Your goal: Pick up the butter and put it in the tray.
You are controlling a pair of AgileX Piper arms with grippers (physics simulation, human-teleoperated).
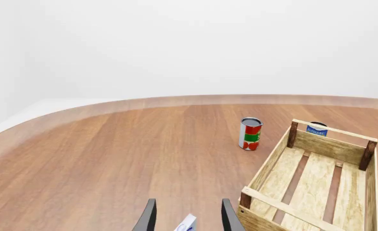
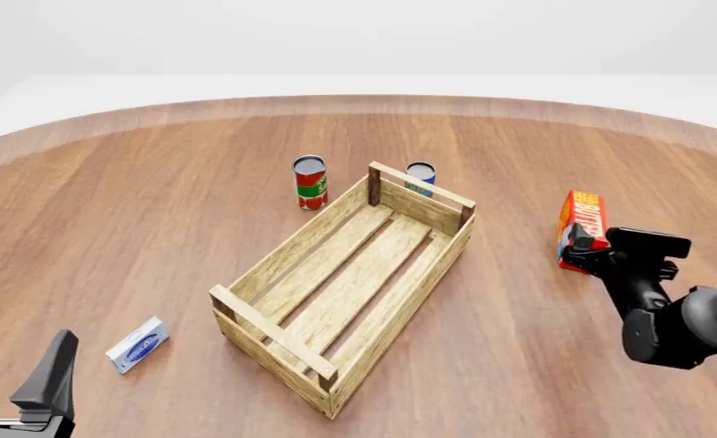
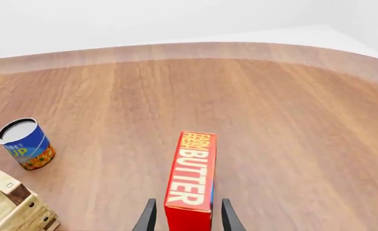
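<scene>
Left gripper [image 2: 18, 370] idles open by my small box [image 2: 137, 345]; right gripper [image 3: 186, 216] straddles the butter [image 3: 192, 179], tray [image 2: 283, 268] and cans well left.

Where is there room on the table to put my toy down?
Bare wood spreads left of the tray, above the small white-and-blue box. More lies between the tray and the butter. It's crowded behind the tray, by the red can and blue can.

Round-edged wooden table [image 2: 128, 237] — reddish-brown grain, paler rim — against plain white, evenly lit surroundings
</scene>
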